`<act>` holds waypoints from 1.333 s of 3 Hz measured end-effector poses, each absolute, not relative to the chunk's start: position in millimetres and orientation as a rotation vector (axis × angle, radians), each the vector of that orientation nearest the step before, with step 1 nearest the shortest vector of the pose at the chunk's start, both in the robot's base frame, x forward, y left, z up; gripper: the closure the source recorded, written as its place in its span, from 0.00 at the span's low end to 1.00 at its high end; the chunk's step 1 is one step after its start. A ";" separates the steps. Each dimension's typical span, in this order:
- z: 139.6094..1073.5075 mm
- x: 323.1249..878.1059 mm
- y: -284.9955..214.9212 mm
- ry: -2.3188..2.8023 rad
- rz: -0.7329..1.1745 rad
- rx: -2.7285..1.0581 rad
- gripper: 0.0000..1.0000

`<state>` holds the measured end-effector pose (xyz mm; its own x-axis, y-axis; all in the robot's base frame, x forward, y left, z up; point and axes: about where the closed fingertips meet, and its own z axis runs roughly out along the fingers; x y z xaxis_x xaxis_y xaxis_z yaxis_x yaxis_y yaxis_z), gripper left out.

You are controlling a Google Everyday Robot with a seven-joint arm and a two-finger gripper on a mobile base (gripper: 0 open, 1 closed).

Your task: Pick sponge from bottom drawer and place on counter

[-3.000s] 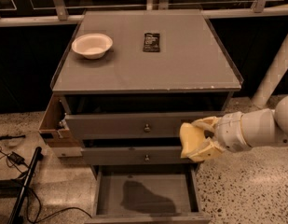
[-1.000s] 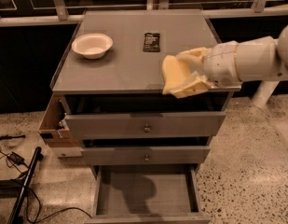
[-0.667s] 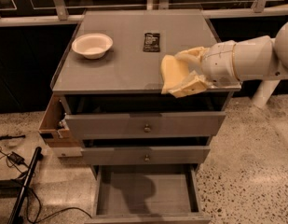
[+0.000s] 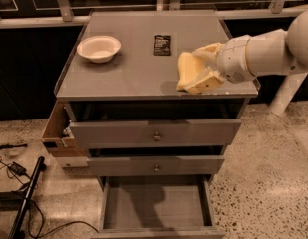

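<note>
The pale-yellow sponge (image 4: 186,71) is held in my gripper (image 4: 201,69) over the front right part of the grey counter (image 4: 128,68), its lower edge at or just above the surface. The gripper's yellowish fingers (image 4: 208,51) close on the sponge from the right, and the white arm reaches in from the right edge. The bottom drawer (image 4: 156,205) is pulled open below and its grey floor holds nothing.
A white bowl (image 4: 98,48) sits at the counter's back left. A black rectangular packet (image 4: 162,44) lies at the back middle. Two closed drawer fronts with round knobs (image 4: 157,136) are above the open drawer. A cardboard box (image 4: 56,128) and cables lie on the floor at left.
The gripper with the sponge rose from beside the drawers to the counter over three seconds, and in the last second it moved slightly right and back over the counter.
</note>
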<state>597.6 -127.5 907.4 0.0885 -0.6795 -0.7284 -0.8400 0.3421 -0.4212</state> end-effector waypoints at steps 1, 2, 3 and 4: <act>904.4 633.1 -137.8 1.683 0.181 -1.366 1.00; 900.1 666.5 -142.6 1.712 0.185 -1.342 1.00; 887.4 686.7 -138.3 1.728 0.240 -1.317 1.00; 873.2 702.2 -132.2 1.747 0.306 -1.281 1.00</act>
<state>702.2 -132.2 873.2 -0.0372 -0.6240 -0.7806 -0.8522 0.4277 -0.3013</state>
